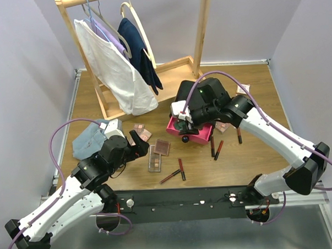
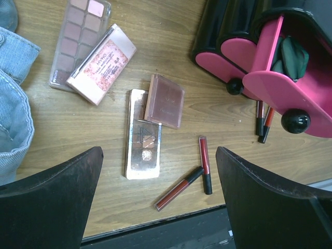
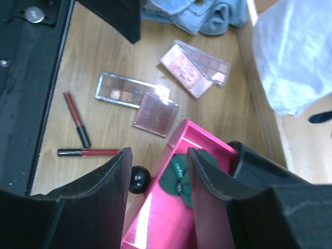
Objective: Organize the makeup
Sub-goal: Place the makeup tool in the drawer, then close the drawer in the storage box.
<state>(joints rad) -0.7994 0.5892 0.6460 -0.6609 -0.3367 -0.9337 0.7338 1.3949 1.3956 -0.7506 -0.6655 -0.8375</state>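
Two dark red lip tubes [image 2: 205, 163] [image 2: 179, 188] lie crossed on the table to the right of my open, empty left gripper [image 2: 159, 155], which hovers above the table. A mirrored eyeshadow palette [image 2: 144, 134], a square brown case [image 2: 164, 100] and two pink palettes [image 2: 101, 65] lie beyond. My right gripper [image 3: 158, 166] is open and empty over the pulled-out pink drawer [image 3: 155, 218], which holds dark green compacts [image 3: 179, 174]. In the top view the left gripper [image 1: 140, 147] is beside the palettes [image 1: 161, 148] and the right gripper [image 1: 183, 119] is over the drawer [image 1: 202, 136].
The black box with pink drawers [image 1: 209, 95] stands mid-table. More lip tubes [image 1: 215, 147] and small cases [image 1: 221, 126] lie to its right. A light blue cloth [image 1: 89, 140] lies at the left. A wooden clothes rack [image 1: 152, 70] with hanging garments stands behind.
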